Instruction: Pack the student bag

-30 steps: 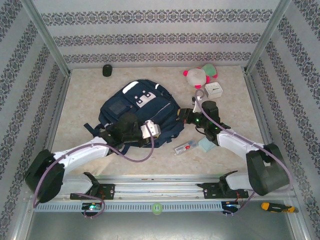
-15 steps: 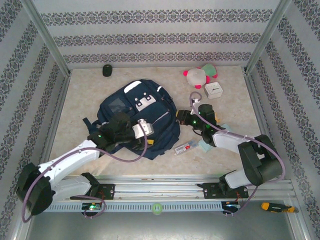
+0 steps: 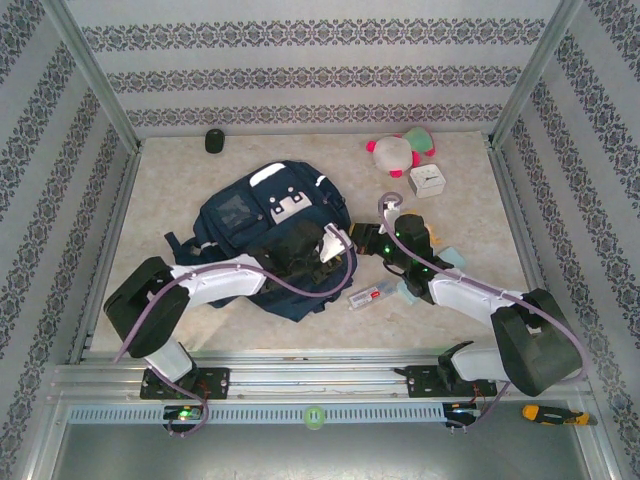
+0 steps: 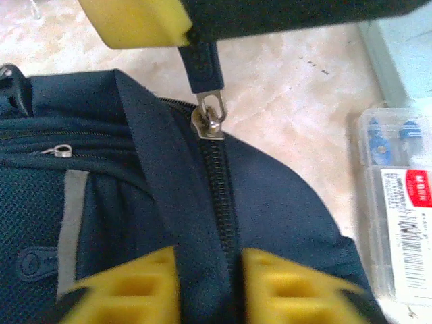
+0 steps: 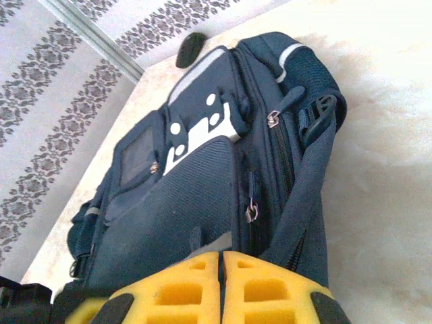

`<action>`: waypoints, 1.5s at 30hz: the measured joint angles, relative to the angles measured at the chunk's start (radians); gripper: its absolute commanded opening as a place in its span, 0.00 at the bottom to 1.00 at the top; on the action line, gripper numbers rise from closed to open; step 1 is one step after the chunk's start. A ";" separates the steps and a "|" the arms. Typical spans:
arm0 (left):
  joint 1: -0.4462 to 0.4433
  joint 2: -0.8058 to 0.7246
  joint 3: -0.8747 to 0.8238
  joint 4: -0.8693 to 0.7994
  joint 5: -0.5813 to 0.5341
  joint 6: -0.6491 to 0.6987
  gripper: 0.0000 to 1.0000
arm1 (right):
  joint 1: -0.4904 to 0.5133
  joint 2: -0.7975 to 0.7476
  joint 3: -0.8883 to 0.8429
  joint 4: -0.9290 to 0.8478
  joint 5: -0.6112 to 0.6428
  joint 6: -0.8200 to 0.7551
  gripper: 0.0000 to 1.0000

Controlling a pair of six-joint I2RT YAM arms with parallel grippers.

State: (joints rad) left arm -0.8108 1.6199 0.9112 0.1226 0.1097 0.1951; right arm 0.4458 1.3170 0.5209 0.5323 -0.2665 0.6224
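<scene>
The student bag (image 3: 255, 225) lies flat mid-table, navy with white buckle patches (image 5: 196, 131). My left gripper (image 3: 340, 250) reaches across its lower right corner. In the left wrist view this left gripper (image 4: 210, 270) is closing on a fold of bag fabric along the main zipper (image 4: 219, 175). My right gripper (image 3: 367, 241) sits just right of the bag, shut on the dark zipper pull (image 4: 201, 64), whose metal slider (image 4: 209, 123) hangs below one yellow pad (image 4: 135, 20). In the right wrist view the right gripper (image 5: 221, 270) has its pads pressed together over the bag (image 5: 182, 202).
A clear plastic case with a red label (image 3: 368, 296) and a pale blue item (image 3: 412, 290) lie right of the bag. A plush toy (image 3: 400, 150) and a white box (image 3: 428, 180) sit at the back right, a black round object (image 3: 214, 141) at the back left.
My left arm swung right across the bag, opened its jaws, and is now closing them on the fabric beside the zipper. The right gripper stayed shut on the zipper pull, shifting slightly.
</scene>
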 measured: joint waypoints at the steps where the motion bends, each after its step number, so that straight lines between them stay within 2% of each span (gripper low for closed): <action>1: -0.001 -0.018 -0.024 0.023 0.017 0.010 0.00 | -0.008 0.002 -0.003 0.001 0.000 0.001 0.00; 5: 0.002 -0.141 -0.126 0.055 0.101 0.084 0.00 | -0.053 0.053 0.000 0.051 -0.066 0.013 0.00; 14: 0.041 -0.437 -0.261 -0.005 0.257 0.234 0.00 | -0.137 0.320 0.120 0.211 -0.129 0.068 0.00; 19: 0.050 -0.515 -0.266 -0.076 0.291 0.308 0.00 | -0.150 0.451 0.198 0.276 -0.164 0.104 0.00; 23: 0.055 -0.519 -0.266 -0.124 0.289 0.378 0.00 | -0.150 0.465 0.206 0.289 -0.189 0.113 0.00; 24: 0.055 -0.516 -0.266 -0.131 0.287 0.397 0.03 | -0.150 0.458 0.203 0.288 -0.189 0.112 0.09; 25: 0.056 -0.510 -0.266 -0.132 0.286 0.410 0.17 | -0.152 0.447 0.193 0.285 -0.188 0.109 0.24; 27: 0.060 -0.494 -0.263 -0.142 0.294 0.427 0.57 | -0.170 0.409 0.166 0.271 -0.165 0.092 0.42; 28: 0.062 -0.484 -0.257 -0.156 0.303 0.423 0.71 | -0.192 0.378 0.150 0.256 -0.148 0.076 0.45; 29: 0.067 -0.478 -0.249 -0.170 0.307 0.414 0.76 | -0.209 0.346 0.134 0.243 -0.140 0.059 0.48; 32: 0.120 -0.487 -0.225 -0.191 0.312 0.360 0.80 | -0.241 0.206 0.092 0.164 -0.126 -0.018 0.50; 36: 0.199 -0.546 -0.208 -0.251 0.278 0.331 0.81 | -0.189 0.017 0.084 0.005 -0.141 -0.154 0.51; 40: 0.203 -0.510 -0.169 -0.376 0.256 0.371 0.88 | -0.115 -0.121 0.057 -0.116 -0.143 -0.249 0.51; 45: 0.202 -0.405 -0.161 -0.476 0.241 0.421 0.92 | -0.065 -0.177 0.017 -0.210 -0.142 -0.315 0.51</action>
State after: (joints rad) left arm -0.6086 1.2148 0.7506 -0.3531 0.3504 0.6163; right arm 0.3805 1.1404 0.5381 0.3225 -0.4088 0.3073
